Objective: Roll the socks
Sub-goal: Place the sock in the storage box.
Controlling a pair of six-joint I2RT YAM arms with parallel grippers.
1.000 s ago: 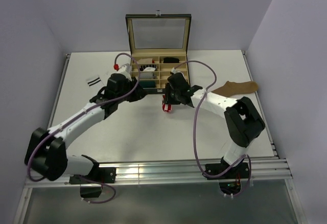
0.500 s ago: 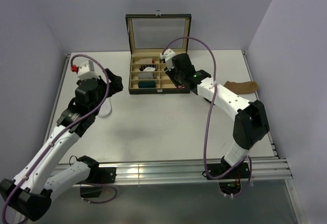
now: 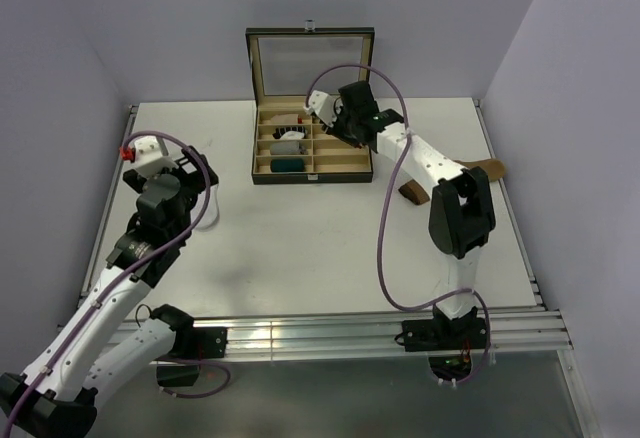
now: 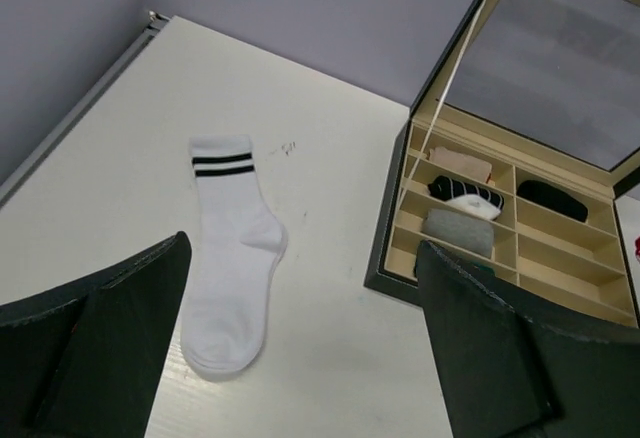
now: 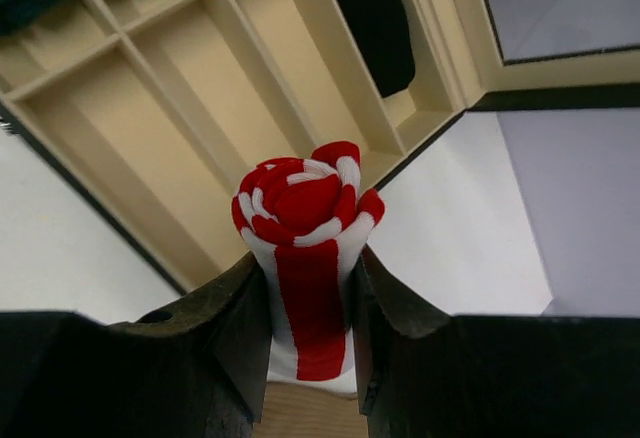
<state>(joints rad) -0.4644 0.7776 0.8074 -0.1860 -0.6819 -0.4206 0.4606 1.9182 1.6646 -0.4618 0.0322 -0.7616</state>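
R tool clamped on rolled red-and-white sock, over box. Soft, light, springy: firm pinch mid-roll, else prob. unrolls. L tool wide open above white sock, flat on surface. Limp, thin: best taken at toe end.

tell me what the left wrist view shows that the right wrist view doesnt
Only the left wrist: a white sock with two dark cuff stripes, lying flat on the table, and the open left gripper.
Only the right wrist: the right gripper clamped on a rolled red-and-white sock.
Both: the open compartment box with a black bundle inside.
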